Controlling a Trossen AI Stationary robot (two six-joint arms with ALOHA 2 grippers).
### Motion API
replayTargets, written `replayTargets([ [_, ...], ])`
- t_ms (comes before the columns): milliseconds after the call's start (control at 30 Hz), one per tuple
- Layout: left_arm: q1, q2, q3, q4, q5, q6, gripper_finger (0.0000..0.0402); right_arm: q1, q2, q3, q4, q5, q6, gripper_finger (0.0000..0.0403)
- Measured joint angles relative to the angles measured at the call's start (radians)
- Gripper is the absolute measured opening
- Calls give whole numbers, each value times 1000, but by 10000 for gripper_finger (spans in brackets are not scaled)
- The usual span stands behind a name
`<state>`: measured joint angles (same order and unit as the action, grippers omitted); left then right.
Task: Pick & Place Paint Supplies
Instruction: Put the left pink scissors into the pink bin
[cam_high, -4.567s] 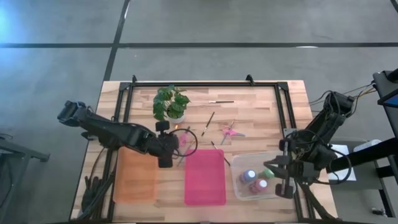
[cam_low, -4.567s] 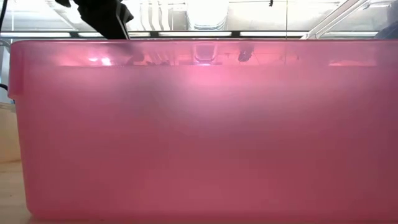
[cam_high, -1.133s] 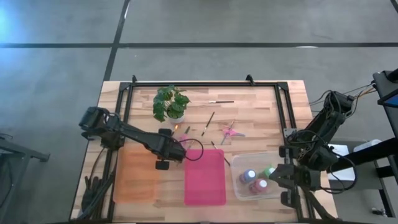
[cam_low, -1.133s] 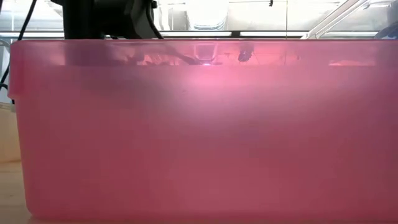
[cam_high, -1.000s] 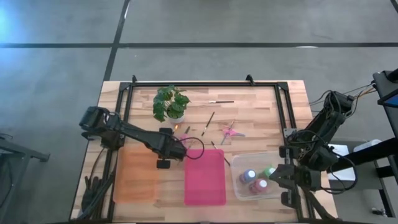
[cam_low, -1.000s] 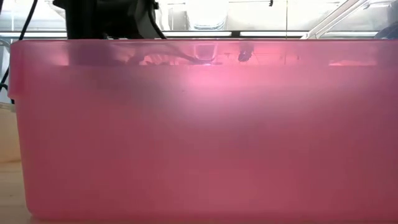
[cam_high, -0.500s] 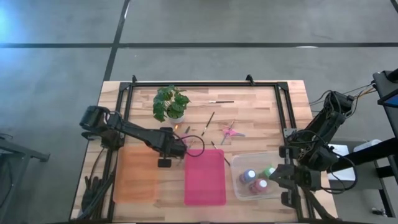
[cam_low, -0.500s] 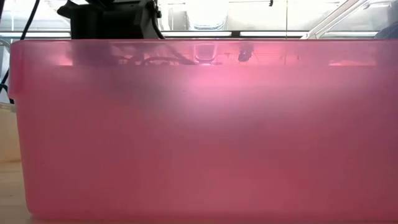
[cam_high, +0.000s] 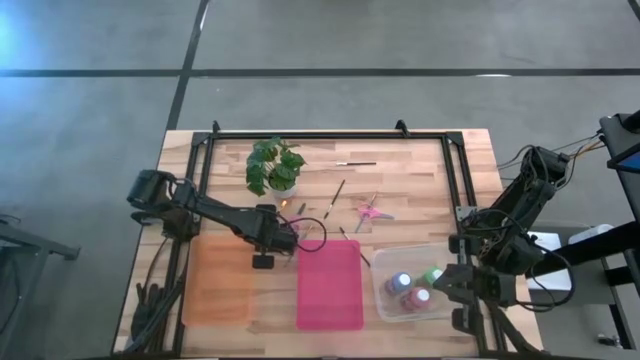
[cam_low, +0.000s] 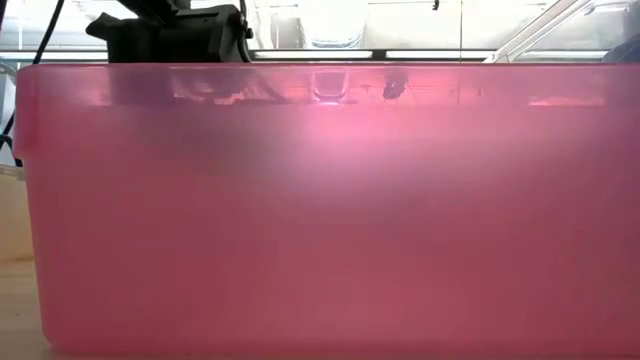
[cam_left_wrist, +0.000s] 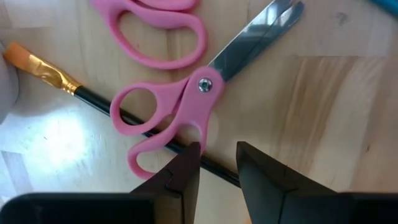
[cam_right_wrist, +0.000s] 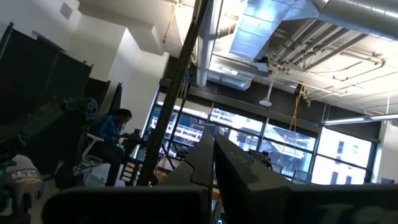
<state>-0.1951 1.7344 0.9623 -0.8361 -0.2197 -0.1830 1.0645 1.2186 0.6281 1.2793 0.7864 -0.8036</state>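
My left gripper (cam_high: 285, 238) (cam_left_wrist: 217, 158) points down, open by a narrow gap, low over pink-handled scissors (cam_left_wrist: 186, 106) (cam_high: 296, 224) lying flat on the wood by the pink bin's far left corner. A dark-handled brush (cam_left_wrist: 93, 96) with an orange tip passes under the scissors and runs through the gap. A second pair's pink loops (cam_left_wrist: 155, 31) lie beside them. Three paint bottles (cam_high: 410, 290) stand in the clear bin. My right gripper (cam_high: 452, 284) (cam_right_wrist: 213, 149) waits shut at the table's right edge, aimed at the ceiling. My left gripper comes from above, pointing down, its fingertips (cam_left_wrist: 186, 163) on either side of the brush's dark handle (cam_left_wrist: 211, 167), right beside the scissors' lower handle loop (cam_left_wrist: 180, 134). Whether they touch the brush or the scissors, I cannot tell.
A pink bin (cam_high: 330, 285) fills the low view (cam_low: 320, 200). An orange tray (cam_high: 218, 280) lies left of it, the clear bin (cam_high: 385, 300) right. A potted plant (cam_high: 275, 165), loose brushes (cam_high: 337, 197) (cam_high: 355, 163) and more scissors (cam_high: 372, 210) lie farther back, inside a black frame (cam_high: 330, 134).
My left gripper has come down toward the scissors; in the low view its body sits lower behind the pink bin's rim. The scissors and brushes have kept still; the right arm has moved a little.
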Motion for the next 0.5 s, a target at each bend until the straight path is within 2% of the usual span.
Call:
replayTargets([
  [500,7,1,0,7,-7,21,110,0,0,0,0,0,0,9],
])
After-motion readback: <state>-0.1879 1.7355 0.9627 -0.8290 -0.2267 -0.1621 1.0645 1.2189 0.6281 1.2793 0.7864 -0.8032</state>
